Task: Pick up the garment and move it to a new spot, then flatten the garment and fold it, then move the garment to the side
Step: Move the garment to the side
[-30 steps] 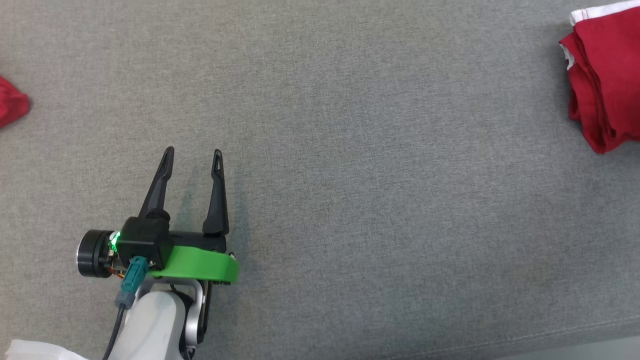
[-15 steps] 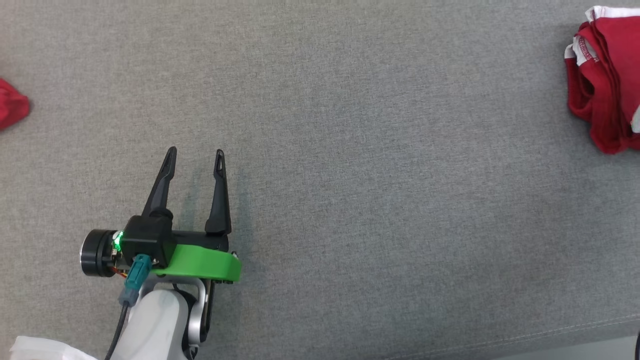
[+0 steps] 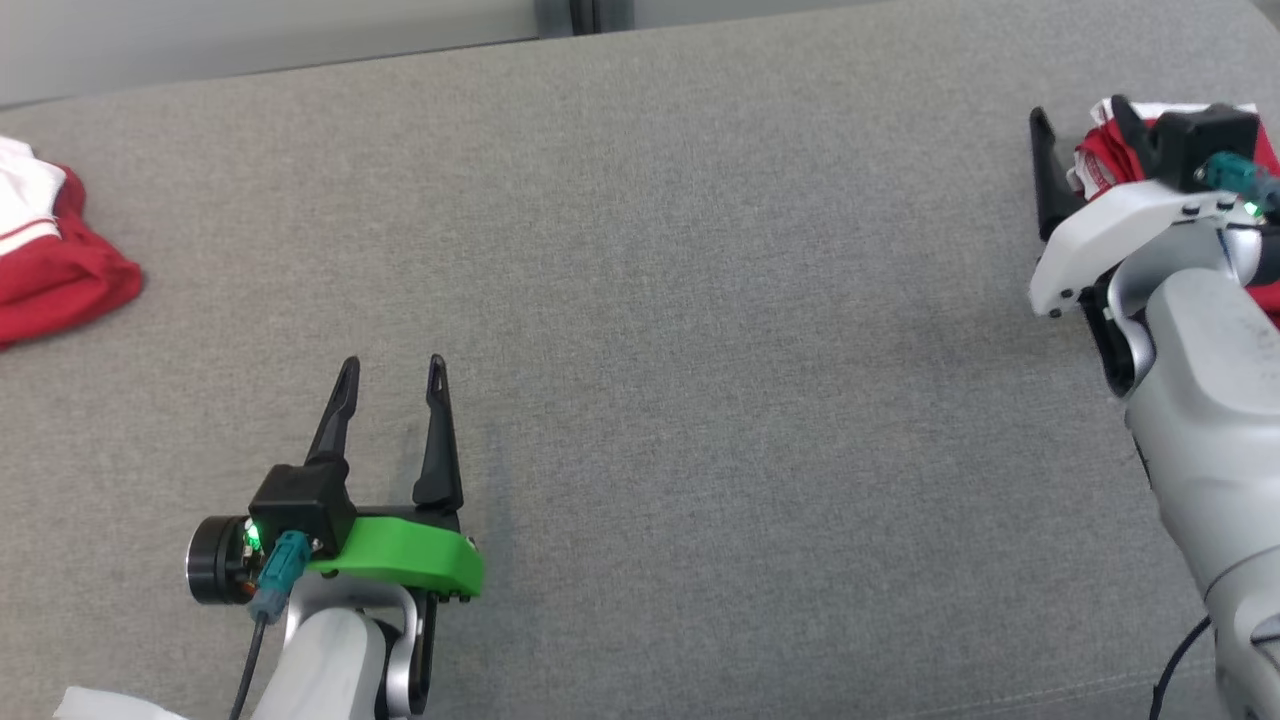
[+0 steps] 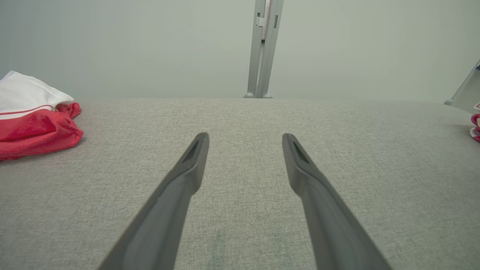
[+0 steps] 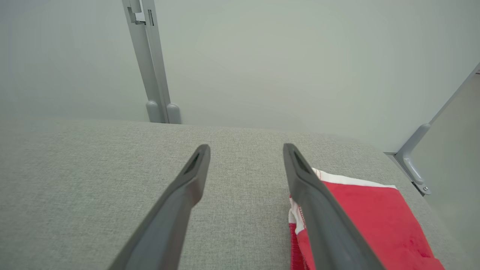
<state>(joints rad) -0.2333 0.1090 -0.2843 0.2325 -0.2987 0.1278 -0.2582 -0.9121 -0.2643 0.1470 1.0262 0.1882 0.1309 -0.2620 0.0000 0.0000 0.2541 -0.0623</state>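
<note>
A folded red garment with white trim (image 3: pixel 1100 155) lies at the far right of the grey cloth surface (image 3: pixel 700 350). My right gripper (image 3: pixel 1080 115) stands open over its left edge and hides much of it. In the right wrist view the garment (image 5: pixel 367 217) lies under and to the right of the right finger (image 5: pixel 318 210), and nothing is between the fingers of the gripper (image 5: pixel 246 150). My left gripper (image 3: pixel 392 365) is open and holds nothing at the lower left, low over bare cloth (image 4: pixel 244 137).
A second red and white garment (image 3: pixel 50 280) lies bunched at the far left edge, also seen in the left wrist view (image 4: pixel 33 127). A pale wall with a grey upright post (image 4: pixel 262 48) stands behind the surface's far edge.
The head camera has tilted up, so the whole picture has shifted down. My right arm has come into view at the right, over the folded garment. The left gripper stays open.
</note>
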